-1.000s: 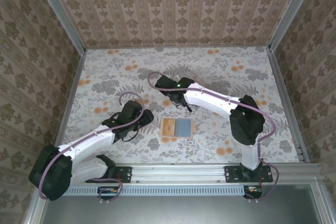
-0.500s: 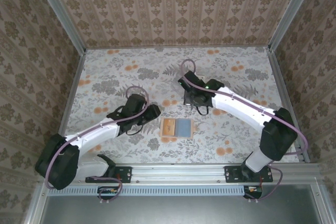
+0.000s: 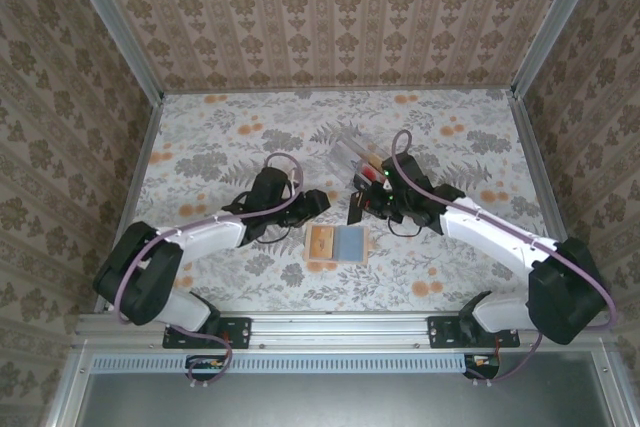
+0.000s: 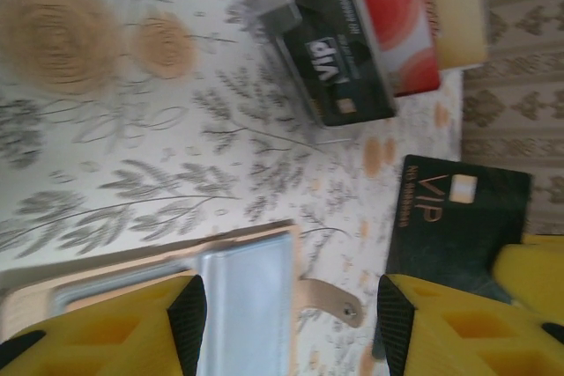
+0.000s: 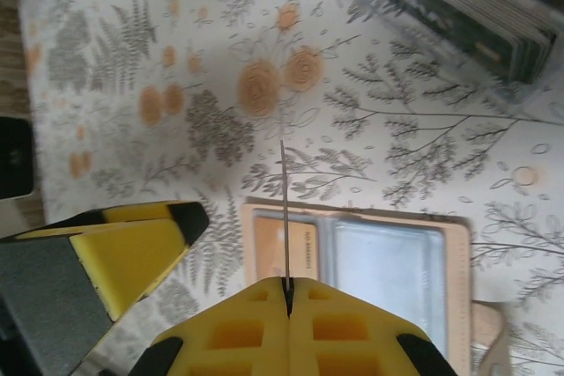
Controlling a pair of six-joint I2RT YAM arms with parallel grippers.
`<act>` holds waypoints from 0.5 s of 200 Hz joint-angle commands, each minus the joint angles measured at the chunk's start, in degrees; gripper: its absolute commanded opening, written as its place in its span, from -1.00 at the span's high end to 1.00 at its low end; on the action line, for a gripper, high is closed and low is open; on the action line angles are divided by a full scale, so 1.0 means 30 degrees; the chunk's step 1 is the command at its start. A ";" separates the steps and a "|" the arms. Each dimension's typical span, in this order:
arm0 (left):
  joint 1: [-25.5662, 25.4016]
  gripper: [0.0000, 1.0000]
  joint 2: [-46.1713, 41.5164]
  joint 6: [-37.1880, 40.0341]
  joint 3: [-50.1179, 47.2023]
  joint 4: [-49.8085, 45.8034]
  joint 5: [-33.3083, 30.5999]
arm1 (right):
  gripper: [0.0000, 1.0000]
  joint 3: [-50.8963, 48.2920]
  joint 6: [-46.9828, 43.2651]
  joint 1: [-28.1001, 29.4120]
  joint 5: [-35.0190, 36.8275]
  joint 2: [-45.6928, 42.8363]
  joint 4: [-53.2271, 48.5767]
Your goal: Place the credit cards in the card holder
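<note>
Right wrist, right hand [image 5: 286, 288] pinching card [image 5: 285, 209] (edge-on, a sliver); left hand [image 4: 289, 305] half-open, empty

Beneath the left pincer [image 3: 320, 202] and the right pincer [image 3: 357, 209] the surface [image 3: 230, 127] wears a pale cloth printed with grey leaves and orange blossoms, softly and evenly lit. Beyond them rises a back wall [image 3: 340, 17] papered in tan damask stripes, with a matching left wall [image 3: 60, 127] out past the left pincer and a right wall [image 3: 600, 127] past the right one, all joined at the corners by slanting aluminium posts [image 3: 110, 22]. Behind the pincers a metal rail [image 3: 340, 327] runs along the near edge, then a dark grey panel [image 3: 340, 397].
</note>
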 commanded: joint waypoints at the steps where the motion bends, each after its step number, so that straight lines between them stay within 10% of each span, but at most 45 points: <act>1: 0.0172 -0.12 0.0837 -0.1126 0.0559 0.3600 0.2508 | 0.88 -0.0957 0.0553 -0.0513 -0.3006 -0.0728 0.2982; 100: 0.0078 0.05 0.2125 -0.2727 0.0318 0.7166 0.4370 | 0.85 -0.2470 0.2009 -0.1752 -0.5956 -0.0063 0.6901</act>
